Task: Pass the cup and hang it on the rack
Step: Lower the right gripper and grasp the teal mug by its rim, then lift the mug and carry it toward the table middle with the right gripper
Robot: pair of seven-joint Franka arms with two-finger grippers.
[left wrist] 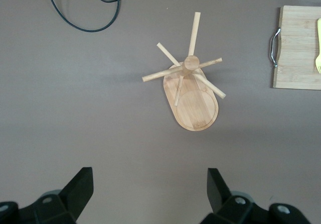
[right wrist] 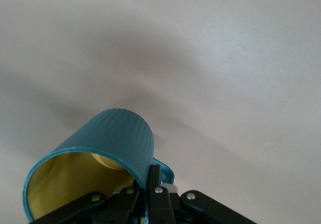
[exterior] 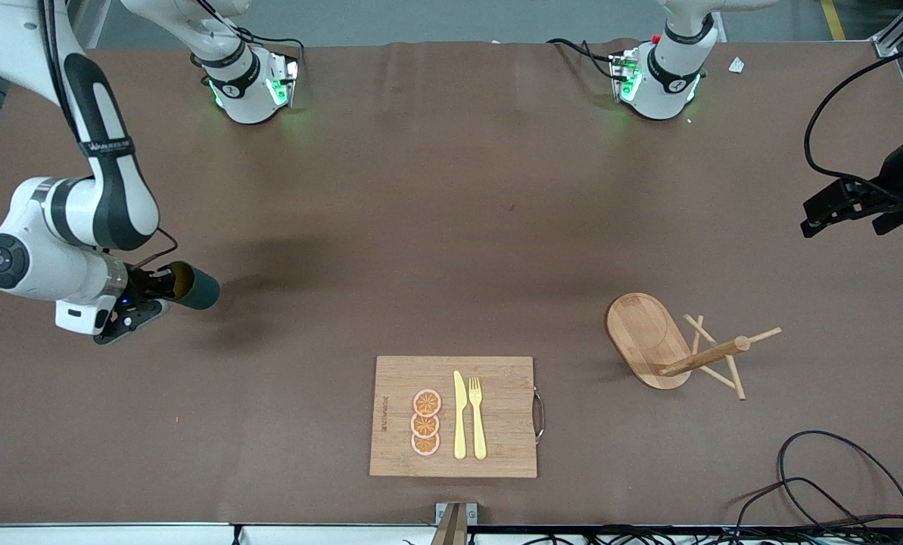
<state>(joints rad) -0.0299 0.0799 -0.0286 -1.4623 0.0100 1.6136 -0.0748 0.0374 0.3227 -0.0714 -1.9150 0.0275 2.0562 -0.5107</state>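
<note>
The dark teal ribbed cup (exterior: pixel 194 286) with a yellowish inside is held in the air over the table at the right arm's end. My right gripper (exterior: pixel 157 291) is shut on the cup's wall by the rim, one finger inside and one outside beside the handle; the cup (right wrist: pixel 108 148) shows at the lower left of the right wrist view. The light wooden rack (exterior: pixel 674 350) stands on its oval base toward the left arm's end, with thin angled pegs; it also shows in the left wrist view (left wrist: pixel 189 86). My left gripper (exterior: pixel 837 210) is open and empty, up over the table's left-arm end.
A rectangular wooden cutting board (exterior: pixel 496 454) lies near the table's front-camera edge, bearing orange slices (exterior: pixel 425 422), a yellow knife (exterior: pixel 459 415) and a yellow fork (exterior: pixel 477 416). Black cables (exterior: pixel 822 484) loop near the front corner at the left arm's end.
</note>
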